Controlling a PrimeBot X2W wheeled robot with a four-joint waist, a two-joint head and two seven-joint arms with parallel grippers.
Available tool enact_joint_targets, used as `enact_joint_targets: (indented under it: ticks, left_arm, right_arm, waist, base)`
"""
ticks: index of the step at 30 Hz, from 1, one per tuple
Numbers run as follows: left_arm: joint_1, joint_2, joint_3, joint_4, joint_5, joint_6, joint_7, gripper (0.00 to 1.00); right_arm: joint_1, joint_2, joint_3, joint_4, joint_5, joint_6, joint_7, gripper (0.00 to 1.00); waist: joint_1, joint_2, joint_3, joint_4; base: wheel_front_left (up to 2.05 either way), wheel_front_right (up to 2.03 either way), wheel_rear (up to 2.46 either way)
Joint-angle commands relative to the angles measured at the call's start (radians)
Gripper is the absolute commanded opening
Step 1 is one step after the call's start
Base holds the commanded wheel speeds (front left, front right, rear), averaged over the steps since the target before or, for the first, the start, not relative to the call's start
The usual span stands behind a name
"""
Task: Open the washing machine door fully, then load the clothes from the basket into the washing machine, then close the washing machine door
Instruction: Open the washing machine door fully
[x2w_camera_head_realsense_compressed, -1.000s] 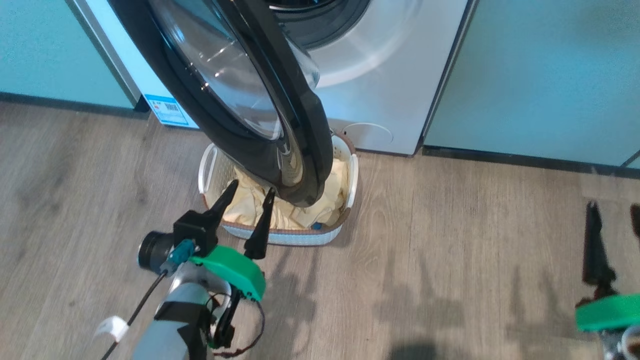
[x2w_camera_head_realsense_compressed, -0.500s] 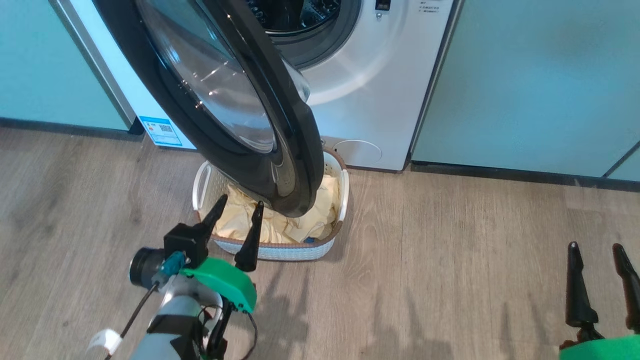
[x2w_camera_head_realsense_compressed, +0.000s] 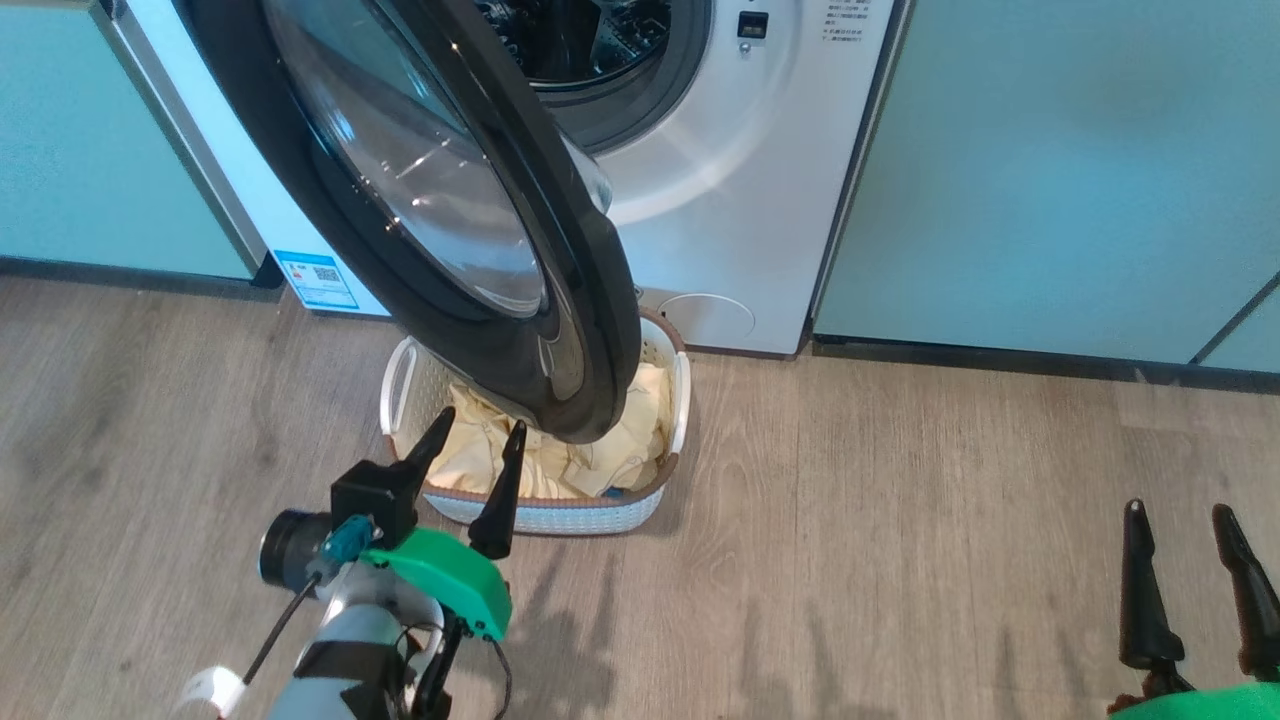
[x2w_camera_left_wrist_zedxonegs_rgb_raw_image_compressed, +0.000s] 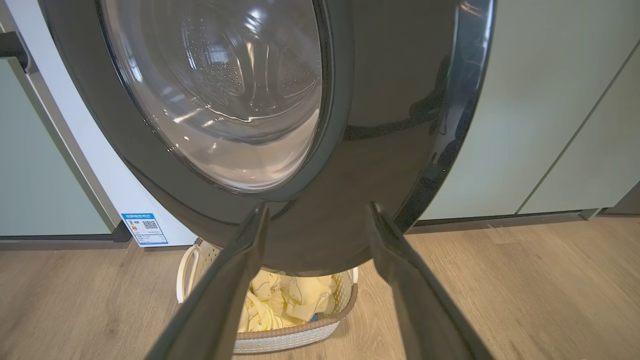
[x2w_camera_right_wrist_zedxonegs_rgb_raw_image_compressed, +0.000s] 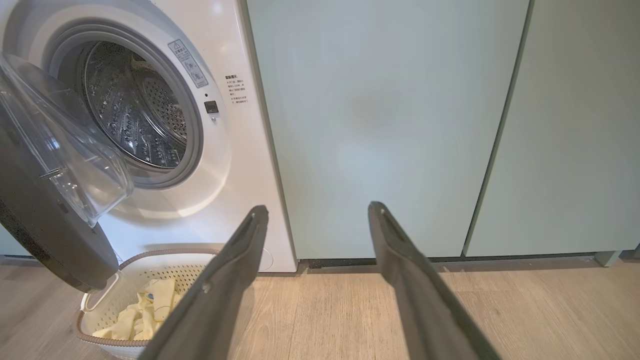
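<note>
The washing machine (x2w_camera_head_realsense_compressed: 720, 200) stands with its door (x2w_camera_head_realsense_compressed: 430, 200) swung partway out, the black rim hanging over the basket (x2w_camera_head_realsense_compressed: 560, 515). The steel drum (x2w_camera_right_wrist_zedxonegs_rgb_raw_image_compressed: 135, 115) is exposed. Pale yellow clothes (x2w_camera_head_realsense_compressed: 480, 455) lie in the basket on the floor, partly hidden by the door. My left gripper (x2w_camera_head_realsense_compressed: 481, 418) is open above the basket's near left corner, just short of the door's lower rim (x2w_camera_left_wrist_zedxonegs_rgb_raw_image_compressed: 380, 100), with nothing between its fingers. My right gripper (x2w_camera_head_realsense_compressed: 1177, 506) hangs open and holds nothing, far to the right over the floor, pointing at the cabinet (x2w_camera_right_wrist_zedxonegs_rgb_raw_image_compressed: 380, 125).
Pale green cabinet panels (x2w_camera_head_realsense_compressed: 1050, 170) flank the machine on both sides, with a dark plinth (x2w_camera_head_realsense_compressed: 1000, 358) along their base. Wooden floor (x2w_camera_head_realsense_compressed: 900, 560) stretches wide to the right of the basket. A blue sticker (x2w_camera_head_realsense_compressed: 315, 278) sits low on the machine's left side.
The head camera has tilted up, so more of the drum opening shows. The left gripper keeps its place by the basket. The right gripper, blurred before, now sits lower in view and sharp.
</note>
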Motion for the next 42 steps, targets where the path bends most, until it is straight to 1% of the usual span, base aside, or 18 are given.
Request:
enact_joint_targets:
  ticks: [1, 19, 20, 21, 22, 27, 31, 37, 42]
  left_arm:
    - [-0.020, 0.017, 0.041, -0.027, 0.010, -0.002, -0.005, 1.00]
    - [-0.022, 0.011, 0.046, -0.003, 0.013, -0.004, -0.005, 1.00]
    - [-0.023, 0.011, 0.047, 0.000, 0.013, -0.004, -0.005, 0.69]
    - [-0.025, 0.012, 0.047, 0.004, 0.012, -0.005, -0.005, 0.29]
    - [-0.027, 0.012, 0.048, 0.008, 0.013, -0.005, -0.005, 0.00]
    - [-0.042, 0.014, 0.052, 0.023, 0.020, 0.001, -0.005, 0.00]
    - [-0.061, 0.017, 0.058, 0.018, 0.030, 0.015, -0.005, 0.00]
    - [-0.108, 0.025, 0.075, -0.087, 0.061, 0.047, -0.005, 0.00]
    - [-0.174, 0.034, 0.088, -0.218, 0.084, 0.068, -0.005, 0.00]
  right_arm:
    - [-0.008, -0.013, 0.022, -0.026, -0.007, 0.000, -0.009, 1.00]
    - [0.009, -0.013, 0.027, -0.016, -0.003, 0.000, -0.010, 1.00]
    - [0.009, -0.012, 0.028, -0.016, -0.003, 0.000, -0.010, 1.00]
    - [0.009, -0.012, 0.028, -0.016, -0.003, 0.000, -0.010, 1.00]
    - [0.010, -0.011, 0.029, -0.016, -0.002, 0.000, -0.010, 1.00]
    - [0.010, -0.010, 0.029, -0.015, -0.001, 0.000, -0.010, 1.00]
    - [0.010, -0.009, 0.029, -0.014, 0.000, 0.000, -0.010, 1.00]
    - [0.007, -0.007, 0.032, -0.012, 0.001, 0.000, -0.010, 1.00]
    - [0.005, -0.007, 0.032, -0.011, 0.001, 0.000, -0.010, 1.00]
  waist:
    - [0.0000, -0.0001, -0.002, -0.001]
    - [0.0000, -0.0001, -0.021, -0.020]
    - [0.0000, -0.0001, -0.022, -0.021]
    - [0.0000, -0.0001, -0.023, -0.021]
    - [0.0000, -0.0001, -0.024, -0.022]
    - [0.0000, -0.0001, -0.024, -0.022]
    - [0.0000, -0.0001, -0.022, -0.021]
    - [0.0000, -0.0001, -0.022, -0.018]
    - [0.0000, -0.0001, -0.022, -0.018]
  base:
    - [0.00, 0.00, 0.00]
    - [0.00, 0.00, 0.00]
    - [0.00, 0.00, 0.00]
    - [0.00, 0.00, 0.00]
    - [0.00, 0.00, 0.00]
    - [0.00, 0.00, 0.00]
    - [0.00, 0.00, 0.00]
    - [0.00, 0.00, 0.00]
    - [0.00, 0.00, 0.00]
